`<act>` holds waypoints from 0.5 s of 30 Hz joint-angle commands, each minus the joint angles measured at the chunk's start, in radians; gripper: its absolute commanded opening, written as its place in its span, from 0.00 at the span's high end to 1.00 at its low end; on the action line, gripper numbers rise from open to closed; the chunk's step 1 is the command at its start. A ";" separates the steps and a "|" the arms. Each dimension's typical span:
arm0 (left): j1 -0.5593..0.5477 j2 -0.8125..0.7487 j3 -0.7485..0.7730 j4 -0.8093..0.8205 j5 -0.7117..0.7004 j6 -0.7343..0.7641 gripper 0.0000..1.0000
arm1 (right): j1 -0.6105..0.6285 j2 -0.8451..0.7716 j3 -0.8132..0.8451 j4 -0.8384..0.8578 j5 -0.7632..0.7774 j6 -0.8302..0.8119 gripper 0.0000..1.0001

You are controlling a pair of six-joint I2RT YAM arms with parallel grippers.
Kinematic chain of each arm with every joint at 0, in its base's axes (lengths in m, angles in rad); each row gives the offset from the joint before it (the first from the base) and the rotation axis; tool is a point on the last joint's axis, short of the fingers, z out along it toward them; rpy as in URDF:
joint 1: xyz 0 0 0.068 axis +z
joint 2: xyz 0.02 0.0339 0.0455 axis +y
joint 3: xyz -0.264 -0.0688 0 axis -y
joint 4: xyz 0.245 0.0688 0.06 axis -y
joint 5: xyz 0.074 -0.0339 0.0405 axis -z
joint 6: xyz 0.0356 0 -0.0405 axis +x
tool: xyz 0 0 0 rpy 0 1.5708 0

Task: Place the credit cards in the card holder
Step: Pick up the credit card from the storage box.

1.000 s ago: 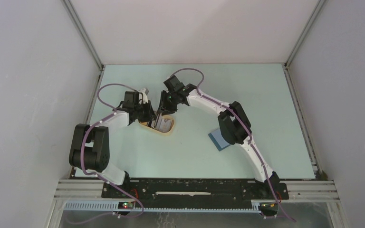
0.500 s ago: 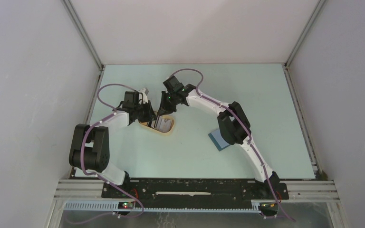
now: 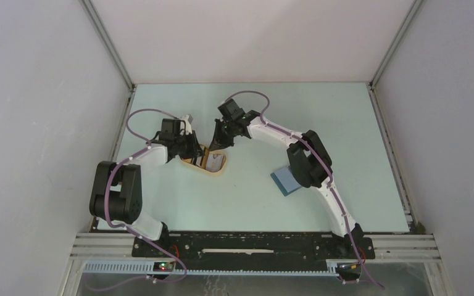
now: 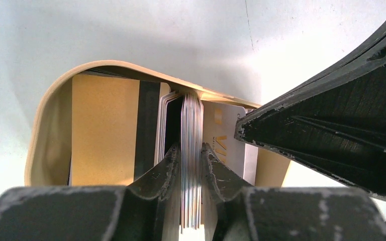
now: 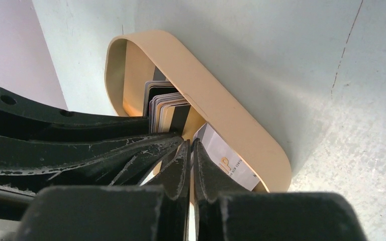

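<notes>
My left gripper point(image 4: 191, 149) clamps a silvery stack of credit cards point(image 4: 191, 118) edge-up in the tan oval tray point(image 4: 42, 130); right gripper point(image 5: 190, 145) pinched tight, on what I cannot tell; a flat pale card point(image 4: 221, 135) shows gold "VI", cut off; teal square card holder point(image 3: 282, 181) lies lower right of centre.

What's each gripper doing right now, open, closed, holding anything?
Left gripper: closed on a stack of credit cards standing on edge in the tan tray.
Right gripper: closed; whether it pinches a card cannot be told.
</notes>
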 commanded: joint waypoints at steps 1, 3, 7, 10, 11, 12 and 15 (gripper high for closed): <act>-0.007 -0.020 -0.020 -0.026 0.029 -0.022 0.81 | -0.007 -0.051 -0.048 0.027 -0.079 -0.028 0.97; -0.007 -0.019 -0.020 -0.028 0.027 -0.023 0.81 | -0.010 -0.052 -0.055 0.032 -0.095 -0.026 1.00; -0.006 -0.018 -0.020 -0.029 0.025 -0.023 0.79 | -0.021 -0.060 -0.075 0.046 -0.129 -0.007 1.00; -0.006 -0.017 -0.020 -0.030 0.023 -0.022 0.76 | -0.033 -0.075 -0.093 0.085 -0.196 0.007 1.00; -0.006 -0.016 -0.018 -0.032 0.022 -0.023 0.75 | -0.037 -0.081 -0.096 0.097 -0.215 0.009 1.00; -0.007 -0.015 -0.018 -0.032 0.021 -0.023 0.74 | -0.039 -0.086 -0.096 0.101 -0.223 0.011 1.00; -0.006 -0.019 -0.017 -0.038 0.009 -0.023 0.72 | -0.041 -0.111 -0.104 0.105 -0.231 0.012 1.00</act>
